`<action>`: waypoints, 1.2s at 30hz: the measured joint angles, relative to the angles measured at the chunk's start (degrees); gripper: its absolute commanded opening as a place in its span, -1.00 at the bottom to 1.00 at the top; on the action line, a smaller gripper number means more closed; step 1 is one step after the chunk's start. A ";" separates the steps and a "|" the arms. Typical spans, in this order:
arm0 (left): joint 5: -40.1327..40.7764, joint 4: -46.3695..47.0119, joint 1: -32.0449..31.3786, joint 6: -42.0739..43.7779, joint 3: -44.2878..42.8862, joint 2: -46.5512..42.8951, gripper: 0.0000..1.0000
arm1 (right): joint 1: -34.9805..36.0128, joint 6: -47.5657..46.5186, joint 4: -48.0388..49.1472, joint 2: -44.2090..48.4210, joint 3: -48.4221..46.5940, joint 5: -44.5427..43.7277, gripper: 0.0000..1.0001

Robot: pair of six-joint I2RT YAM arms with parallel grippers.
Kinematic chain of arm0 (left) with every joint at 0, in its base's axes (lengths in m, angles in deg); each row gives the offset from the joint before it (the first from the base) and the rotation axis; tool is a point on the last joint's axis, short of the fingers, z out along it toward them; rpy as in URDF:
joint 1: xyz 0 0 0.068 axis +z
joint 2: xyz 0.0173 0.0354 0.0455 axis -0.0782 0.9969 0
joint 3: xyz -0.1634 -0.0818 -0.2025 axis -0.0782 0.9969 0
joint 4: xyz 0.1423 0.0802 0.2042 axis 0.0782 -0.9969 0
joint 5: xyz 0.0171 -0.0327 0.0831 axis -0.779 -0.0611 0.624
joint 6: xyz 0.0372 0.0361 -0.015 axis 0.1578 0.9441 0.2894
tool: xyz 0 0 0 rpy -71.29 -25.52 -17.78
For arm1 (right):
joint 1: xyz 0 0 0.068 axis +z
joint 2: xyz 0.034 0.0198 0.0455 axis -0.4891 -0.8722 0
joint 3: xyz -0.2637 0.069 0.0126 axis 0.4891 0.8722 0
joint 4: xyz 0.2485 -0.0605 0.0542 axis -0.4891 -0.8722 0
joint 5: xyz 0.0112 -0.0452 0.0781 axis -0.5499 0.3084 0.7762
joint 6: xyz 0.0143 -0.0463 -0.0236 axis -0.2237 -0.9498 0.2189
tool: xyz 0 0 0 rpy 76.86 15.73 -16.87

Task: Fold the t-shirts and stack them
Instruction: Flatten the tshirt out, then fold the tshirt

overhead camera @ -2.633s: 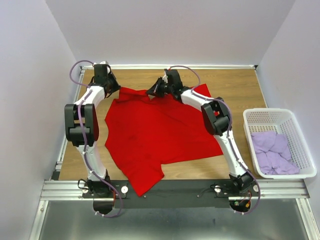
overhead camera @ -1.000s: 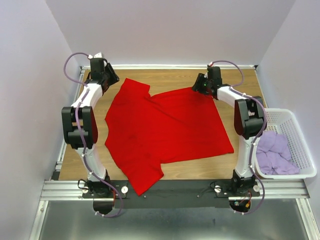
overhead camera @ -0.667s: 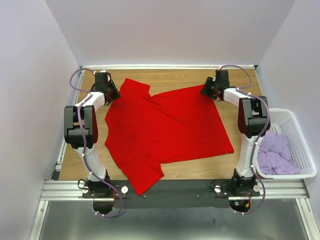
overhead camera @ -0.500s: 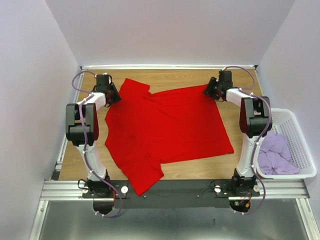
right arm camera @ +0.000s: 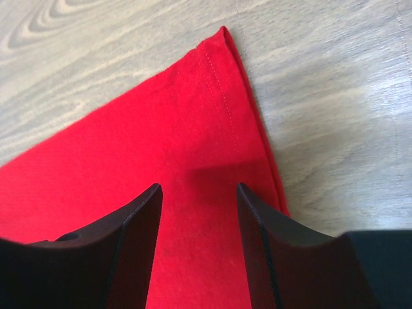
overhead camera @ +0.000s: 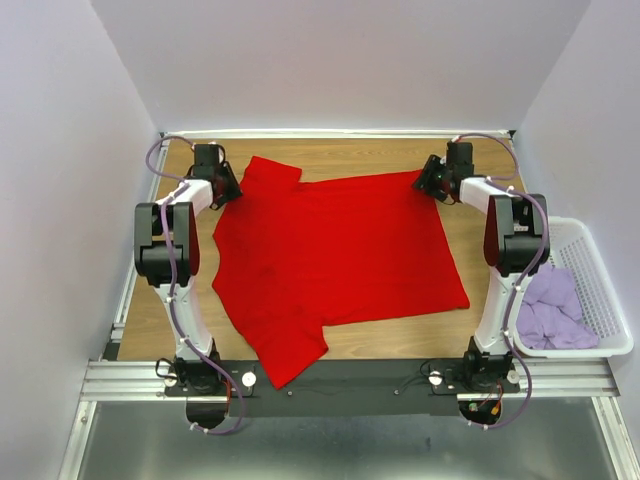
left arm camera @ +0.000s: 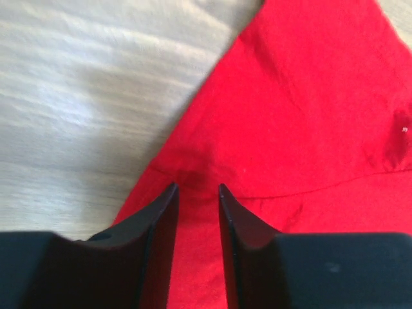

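- Red t-shirt (overhead camera: 335, 255) is laid open and mostly flat across the middle of the wooden surface (overhead camera: 370, 155), between the two arms.
- One sleeve is seen at the far left corner; the other reaches the near edge, its tip lying over the black rail (overhead camera: 380, 378).
- Left jaws are placed low over the far left sleeve area. In the left wrist view the fingers (left arm camera: 161, 244) stand a narrow gap apart, with red cloth (left arm camera: 309, 116) seen between and beyond them. Nothing is seen pinched; whether the tips touch the cloth cannot be told.
- Right jaws are placed over the far right corner of the shirt. In the right wrist view the fingers (right arm camera: 135, 251) are parted wider, and the stitched hem corner (right arm camera: 219, 84) lies flat on the wood ahead of them. Nothing is held.
- Lilac t-shirts (overhead camera: 548, 305) are bunched in the white lattice basket (overhead camera: 612, 290) at the right edge, well apart from the red one.
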 measured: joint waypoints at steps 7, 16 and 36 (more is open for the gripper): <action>6.62 -0.79 0.00 3.74 -2.99 -2.36 0.08 | -0.07 -7.19 -3.13 1.14 -2.10 0.04 0.21; 9.38 -0.90 0.00 10.25 -3.76 -2.95 0.10 | -0.07 -12.98 -3.54 1.25 -6.03 0.28 0.22; 6.56 -6.60 -0.28 12.74 -9.94 6.34 -0.02 | -0.07 -17.55 -4.07 -2.21 -9.20 0.90 0.27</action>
